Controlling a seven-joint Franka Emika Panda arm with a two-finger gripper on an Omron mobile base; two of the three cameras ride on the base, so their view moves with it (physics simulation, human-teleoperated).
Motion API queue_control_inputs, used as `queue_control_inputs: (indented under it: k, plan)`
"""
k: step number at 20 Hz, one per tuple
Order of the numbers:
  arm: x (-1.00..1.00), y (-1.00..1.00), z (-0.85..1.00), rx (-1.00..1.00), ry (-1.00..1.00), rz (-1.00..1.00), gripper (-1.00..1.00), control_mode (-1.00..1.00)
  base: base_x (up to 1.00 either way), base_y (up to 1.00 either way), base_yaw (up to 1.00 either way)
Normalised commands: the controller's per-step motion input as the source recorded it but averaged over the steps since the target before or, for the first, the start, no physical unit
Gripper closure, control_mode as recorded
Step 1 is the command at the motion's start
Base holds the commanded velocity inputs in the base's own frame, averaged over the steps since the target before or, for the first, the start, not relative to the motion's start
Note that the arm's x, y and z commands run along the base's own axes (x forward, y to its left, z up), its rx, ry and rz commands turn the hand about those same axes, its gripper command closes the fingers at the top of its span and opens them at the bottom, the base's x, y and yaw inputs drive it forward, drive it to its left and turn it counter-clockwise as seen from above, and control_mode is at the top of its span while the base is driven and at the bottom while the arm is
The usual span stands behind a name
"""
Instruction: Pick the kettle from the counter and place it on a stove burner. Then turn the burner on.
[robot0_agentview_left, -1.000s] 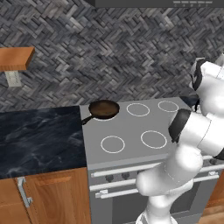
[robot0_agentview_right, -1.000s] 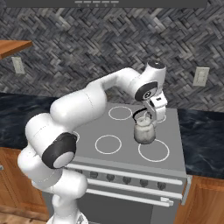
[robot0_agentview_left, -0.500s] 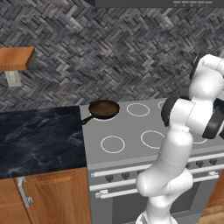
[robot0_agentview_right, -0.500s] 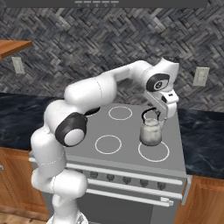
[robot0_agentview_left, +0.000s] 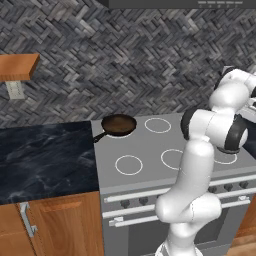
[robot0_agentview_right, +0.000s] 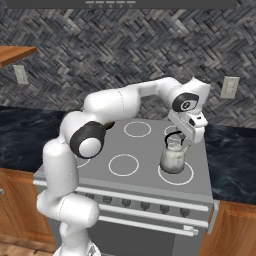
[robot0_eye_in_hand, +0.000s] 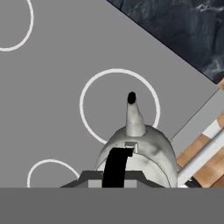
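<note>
The silvery-white kettle (robot0_agentview_right: 172, 160) stands upright over the front right ring of the grey stove (robot0_agentview_right: 145, 150), at or just above its surface. My gripper (robot0_agentview_right: 183, 142) is shut on its thin black handle from above. In the hand view the kettle (robot0_eye_in_hand: 139, 151) is close below, its spout pointing across a white burner ring (robot0_eye_in_hand: 87, 94) and its black handle (robot0_eye_in_hand: 116, 168) rising toward the camera. In the left base view the arm hides the kettle; the stove (robot0_agentview_left: 150, 147) and the black marble counter (robot0_agentview_left: 45, 155) are visible.
A dark frying pan (robot0_agentview_left: 118, 124) sits on the back left burner. Dark knobs (robot0_agentview_right: 135, 202) run along the stove front. Black counter lies to the right of the stove (robot0_agentview_right: 232, 157) and to its left (robot0_agentview_right: 25, 132). A wooden shelf (robot0_agentview_left: 17, 66) hangs at upper left.
The arm has swung the kettle to the right and lowered it toward the front right burner ring. The pan has not moved.
</note>
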Motion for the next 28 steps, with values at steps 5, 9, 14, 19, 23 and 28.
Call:
queue_control_inputs:
  k: [5,9,14,19,23,28]
  plan:
    - [0.17,-0.05,-0.23,0.00,-0.02,0.00,1.00,-1.00,0.00,0.00,0.00]
    - [0.17,-0.13,-0.09,0.00,-0.05,0.00,1.00,-1.00,0.00,0.00,0.00]
    - [0.07,-0.09,-0.13,0.01,-0.08,0.00,1.00,-1.00,0.00,0.00,0.00]
    - [0.12,0.00,-0.24,0.05,-0.02,0.00,1.00,-1.00,0.00,0.00,0.00]
    - [0.00,0.00,0.00,0.01,0.00,0.00,1.00,-1.00,0.00,0.00,0.00]
    - [0.04,0.00,-0.07,0.00,0.00,0.00,1.00,-1.00,0.00,0.00,0.00]
